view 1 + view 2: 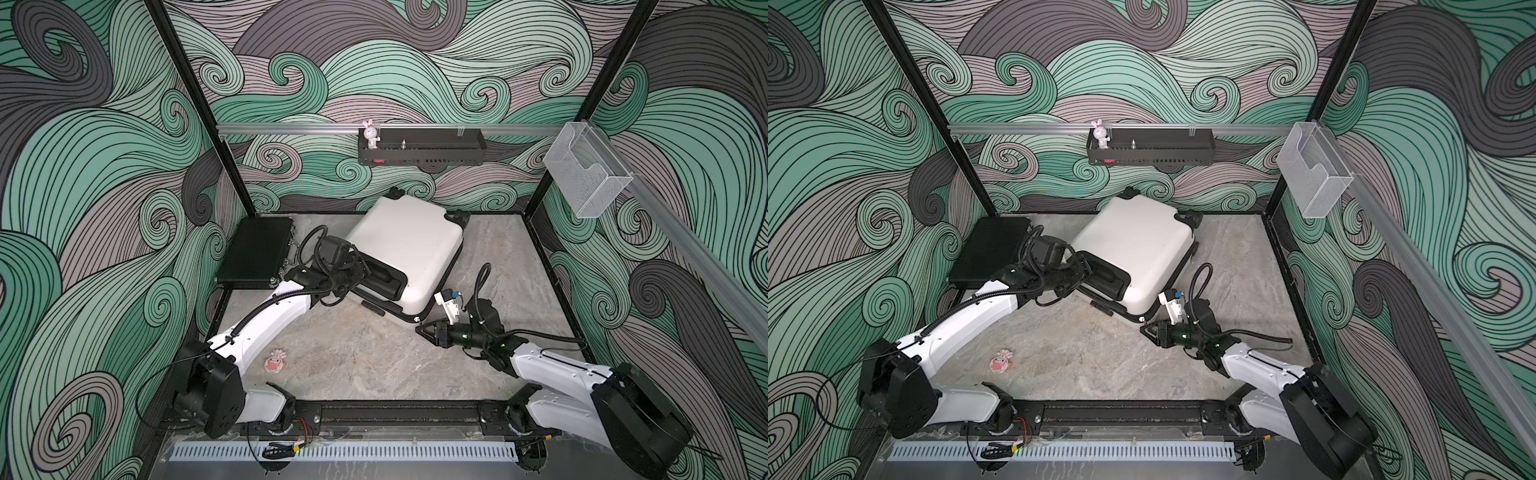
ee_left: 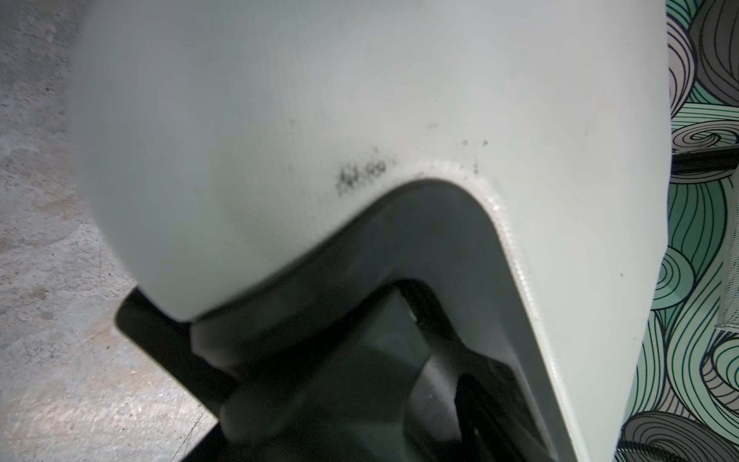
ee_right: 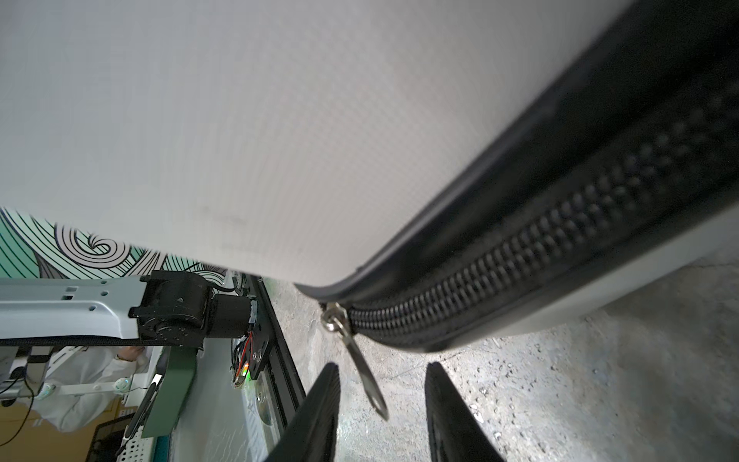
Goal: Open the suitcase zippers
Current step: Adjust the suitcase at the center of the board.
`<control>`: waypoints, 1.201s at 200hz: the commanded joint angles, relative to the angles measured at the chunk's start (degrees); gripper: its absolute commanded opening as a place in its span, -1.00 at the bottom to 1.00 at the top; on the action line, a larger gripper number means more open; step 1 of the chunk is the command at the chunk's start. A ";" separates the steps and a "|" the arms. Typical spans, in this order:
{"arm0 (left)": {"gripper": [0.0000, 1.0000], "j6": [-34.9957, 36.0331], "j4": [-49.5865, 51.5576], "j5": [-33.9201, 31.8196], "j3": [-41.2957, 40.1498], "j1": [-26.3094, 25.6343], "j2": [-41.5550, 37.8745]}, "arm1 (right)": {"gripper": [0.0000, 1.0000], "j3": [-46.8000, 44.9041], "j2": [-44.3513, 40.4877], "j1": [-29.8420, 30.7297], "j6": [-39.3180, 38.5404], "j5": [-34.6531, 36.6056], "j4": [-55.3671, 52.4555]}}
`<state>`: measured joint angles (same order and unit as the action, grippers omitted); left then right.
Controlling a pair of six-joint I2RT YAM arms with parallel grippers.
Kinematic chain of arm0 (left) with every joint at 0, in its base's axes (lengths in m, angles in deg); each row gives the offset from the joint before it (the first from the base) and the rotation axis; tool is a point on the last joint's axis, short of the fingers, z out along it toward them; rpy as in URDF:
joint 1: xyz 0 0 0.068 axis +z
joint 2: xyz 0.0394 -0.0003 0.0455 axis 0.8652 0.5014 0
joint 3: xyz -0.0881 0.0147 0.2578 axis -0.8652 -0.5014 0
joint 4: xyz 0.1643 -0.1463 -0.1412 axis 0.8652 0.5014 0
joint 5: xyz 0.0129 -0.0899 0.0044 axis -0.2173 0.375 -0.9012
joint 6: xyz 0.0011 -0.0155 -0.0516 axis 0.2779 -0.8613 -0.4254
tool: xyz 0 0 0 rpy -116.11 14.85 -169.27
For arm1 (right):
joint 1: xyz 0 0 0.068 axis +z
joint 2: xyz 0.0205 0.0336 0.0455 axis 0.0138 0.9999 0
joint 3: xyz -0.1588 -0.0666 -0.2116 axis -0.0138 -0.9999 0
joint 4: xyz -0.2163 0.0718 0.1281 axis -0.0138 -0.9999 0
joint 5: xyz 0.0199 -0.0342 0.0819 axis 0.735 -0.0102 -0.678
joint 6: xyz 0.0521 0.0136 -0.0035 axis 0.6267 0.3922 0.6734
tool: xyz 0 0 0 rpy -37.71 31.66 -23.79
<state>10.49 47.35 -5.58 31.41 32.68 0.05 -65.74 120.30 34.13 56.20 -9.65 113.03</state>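
Right end effector (image 3: pixel 382 366) is hovering released, fingers flanking the zipper pull (image 3: pixel 362 362), lower centre, at the white suitcase (image 1: pixel 409 245) corner. Left end effector (image 1: pixel 362 272) is reaching into the black handle recess (image 1: pixel 388 279); whether it is grasping anything I cannot tell.

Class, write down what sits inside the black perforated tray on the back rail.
A white rabbit figurine stands at one end of the black perforated tray; a small silvery item stands beside it.

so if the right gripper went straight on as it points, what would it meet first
Probably the metal zipper pull, dangling between its parted fingers; behind it, the suitcase's zipper band. Depth is unclear.
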 commanded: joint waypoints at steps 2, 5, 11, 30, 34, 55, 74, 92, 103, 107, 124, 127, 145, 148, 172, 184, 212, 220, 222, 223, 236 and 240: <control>0.46 -0.47 1.88 0.44 0.88 0.77 2.54 | -0.34 1.12 1.78 0.37 -0.22 0.55 4.11; 0.46 -0.47 2.00 0.56 0.88 0.79 2.62 | -0.36 1.12 2.00 0.40 -0.20 0.58 4.45; 0.46 -0.45 2.20 0.78 0.97 0.83 2.80 | -0.39 1.12 2.47 0.36 -0.20 0.65 5.05; 0.44 -0.47 2.69 1.33 1.21 1.01 3.33 | -0.56 1.55 3.91 0.38 -0.18 0.67 6.46; 0.44 -0.47 2.81 1.43 1.23 1.03 3.42 | -0.62 1.70 4.11 0.41 -0.23 0.58 6.47; 0.41 0.03 3.31 1.41 1.41 1.16 3.52 | -0.87 2.01 4.54 0.40 -0.51 1.95 5.78; 0.34 1.04 4.24 1.02 1.45 1.69 3.52 | -1.00 2.09 3.64 0.36 -0.41 5.49 3.29; 0.26 2.21 5.79 0.10 1.50 2.23 5.29 | -1.00 2.08 1.62 0.31 -1.59 7.67 -0.05; 0.25 2.81 6.71 -0.25 1.48 2.48 5.69 | -1.00 2.01 0.11 0.28 -2.87 9.07 -2.59; 0.25 2.96 7.04 -0.27 1.50 2.54 5.89 | -1.00 2.01 -0.58 0.24 -3.27 9.56 -3.50; 0.24 3.86 8.68 -0.27 1.99 3.08 6.63 | -1.00 2.10 -3.01 -0.56 -4.76 11.63 -7.89; 0.24 3.96 8.97 -0.27 2.02 3.10 6.72 | -1.00 2.18 -3.27 -0.82 -4.93 11.84 -8.74; 0.24 4.52 9.72 -0.17 2.20 3.47 7.28 | -1.00 2.45 -5.07 -3.39 -5.32 12.67 -12.84; 0.24 4.59 9.86 -0.18 2.20 3.49 7.31 | -1.00 2.52 -5.28 -3.84 -5.38 12.83 -13.31; 0.23 5.45 10.14 -0.16 2.33 3.70 7.53 | -1.00 3.34 -6.03 -5.33 -6.76 14.25 -15.81; 0.23 5.81 10.53 -0.14 2.47 3.82 7.50 | -1.00 4.06 -5.70 -5.85 -7.63 15.35 -16.79; 0.24 6.84 10.76 0.17 2.38 3.93 7.35 | -1.00 5.88 -3.32 -7.55 -9.03 16.87 -16.30; 0.24 7.08 10.88 0.46 2.46 3.93 7.36 | -1.00 6.81 -2.23 -8.09 -9.41 17.30 -16.10; 0.24 7.15 10.93 0.46 2.47 3.93 7.32 | -1.00 7.12 -1.83 -8.29 -9.47 17.42 -16.10; 0.24 7.16 10.95 0.49 2.42 3.89 7.31 | -1.00 7.29 -1.64 -8.38 -9.49 17.44 -16.10; 0.24 7.43 11.16 0.52 2.46 3.93 7.33 | -1.00 9.74 0.41 -9.12 -10.19 17.23 -16.60; 0.24 7.53 11.28 0.52 2.44 3.93 7.18 | -1.00 10.64 1.10 -9.32 -10.67 17.36 -16.97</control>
<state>12.59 52.77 -0.40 35.48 35.18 4.01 -58.92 118.23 26.99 47.72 2.40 99.22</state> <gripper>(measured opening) 0.620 0.046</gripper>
